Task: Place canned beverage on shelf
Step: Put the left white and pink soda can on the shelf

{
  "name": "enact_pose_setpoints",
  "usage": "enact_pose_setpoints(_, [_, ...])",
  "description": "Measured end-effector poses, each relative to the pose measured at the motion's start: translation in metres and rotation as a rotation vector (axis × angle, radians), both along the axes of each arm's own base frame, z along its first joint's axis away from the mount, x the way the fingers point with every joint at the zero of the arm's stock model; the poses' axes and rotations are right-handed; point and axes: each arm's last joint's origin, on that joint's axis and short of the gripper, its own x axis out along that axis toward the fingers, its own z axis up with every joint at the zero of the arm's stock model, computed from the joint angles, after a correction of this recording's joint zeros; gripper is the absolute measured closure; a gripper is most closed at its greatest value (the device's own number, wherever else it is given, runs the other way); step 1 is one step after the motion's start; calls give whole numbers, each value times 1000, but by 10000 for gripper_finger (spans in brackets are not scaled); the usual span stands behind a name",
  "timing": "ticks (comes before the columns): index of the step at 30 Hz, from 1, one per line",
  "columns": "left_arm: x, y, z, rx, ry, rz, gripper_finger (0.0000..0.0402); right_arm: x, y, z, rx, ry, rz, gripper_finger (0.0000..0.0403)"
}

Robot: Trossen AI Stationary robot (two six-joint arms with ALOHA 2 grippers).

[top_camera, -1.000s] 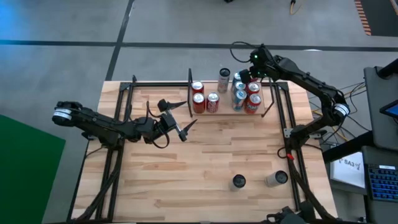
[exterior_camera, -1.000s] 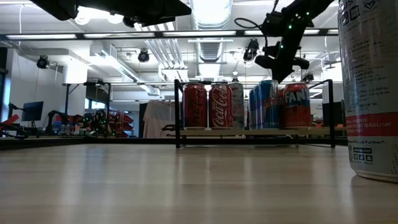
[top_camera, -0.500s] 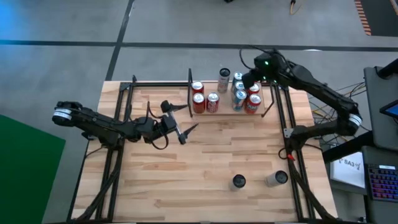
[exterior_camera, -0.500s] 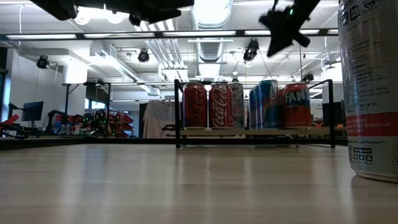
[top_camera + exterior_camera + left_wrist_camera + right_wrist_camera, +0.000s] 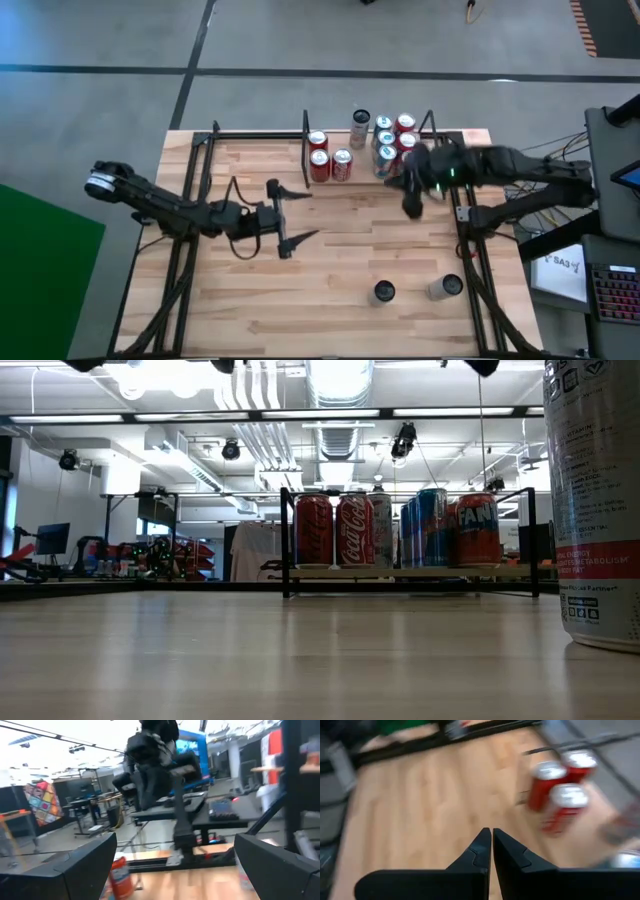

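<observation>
The shelf (image 5: 372, 178), a light-wood board in black rails, stands at the table's far middle with several upright cans on it, red (image 5: 318, 160), blue (image 5: 383, 150) and silver (image 5: 360, 122); it also shows in the low view (image 5: 410, 571). Two more cans stand on the near table: a dark-topped one (image 5: 384, 292) and a silver one (image 5: 445, 288). My right gripper (image 5: 408, 206) is shut and empty (image 5: 491, 833), above the table just near of the shelf's right end. My left gripper (image 5: 298, 214) is open and empty at the table's middle left.
A tall can (image 5: 597, 500) stands close to the low camera at the right. Black frame rails (image 5: 190, 200) run along the table's left and right (image 5: 465, 215) sides. Bare planks (image 5: 330, 260) lie between the shelf and the two near cans.
My right gripper has come away from above the shelf's right-hand cans, moving fast toward the table's near edge and a little left, and has left the low view. My left gripper has drifted a little toward the table's near edge. The cans have stayed put.
</observation>
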Motion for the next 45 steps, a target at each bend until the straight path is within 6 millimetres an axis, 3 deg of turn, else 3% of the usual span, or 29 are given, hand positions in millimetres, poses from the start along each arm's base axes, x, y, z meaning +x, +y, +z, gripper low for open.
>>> enact_pose_setpoints(6, [-4,-27,-1,-58,-57,-44,12,5,62,-18,4,68,277,394])
enact_pose_setpoints(13, [-7,-58,-6,-105,-128,-121,12,1,119,-37,13,137,384,394])
enact_pose_setpoints(20, [2,-75,-6,-118,-139,-146,12,1,162,-54,-25,141,410,394])
enact_pose_setpoints(26, [9,-81,-7,-117,-132,-148,12,9,182,-73,-95,176,369,380])
enact_pose_setpoints(31, [9,-81,-7,-128,-130,-118,12,16,188,-85,-45,215,305,318])
enact_pose_setpoints(40, [9,-81,-7,-127,-126,-116,12,17,189,-91,-22,252,269,134])
enact_pose_setpoints(45, [9,-81,-7,-129,-124,-106,12,18,190,-93,-21,260,270,62])
